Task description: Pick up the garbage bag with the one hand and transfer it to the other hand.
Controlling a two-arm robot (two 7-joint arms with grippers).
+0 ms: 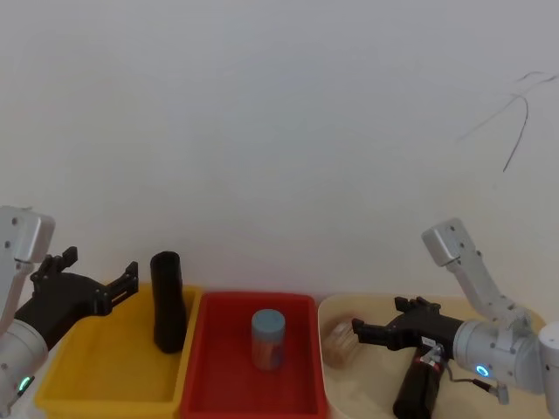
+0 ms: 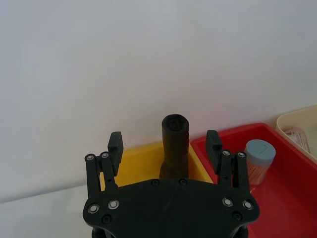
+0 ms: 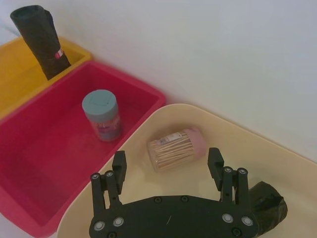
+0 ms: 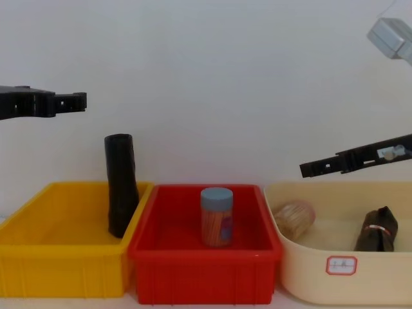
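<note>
Reaching for the roll is judged to be the step in hand, since nothing has been gripped yet. Nearest the robot, the left gripper (image 1: 100, 266) of the green-ringed arm is held above the near left part of the yellow bin (image 1: 105, 384), well apart from everything. Its two slim fingers (image 2: 115, 141) are spread wide and nothing is held between them. In the left wrist view the garbage bag (image 2: 175, 144) is framed between the fingers, so the line of approach looks good. To do the step well, the gripper should be carried forward and lowered with the spread kept. The fingers should then be closed across the upper half of the roll, clear of the bin wall. Enough length should be left free for the second gripper to take hold. Because the roll leans, a slight tilt of the wrist to match it is advisable, and a firm squeeze is suggested, since rolled plastic may slip. The garbage bag (image 1: 166, 301) stands nearly upright in the yellow bin, at its right side and leaning on the wall shared with the red bin (image 1: 253, 401). Its red-and-white band is seen low on it in the right wrist view. Farther right, a blue-lidded jar (image 1: 268, 339) stands in the red bin. Beyond it, the right gripper (image 1: 380, 319) of the blue-ringed arm hovers over the beige tub (image 1: 349, 393), fingers likewise spread and empty, above a toothpick jar (image 3: 176, 148) and a second black roll (image 4: 376, 232).
</note>
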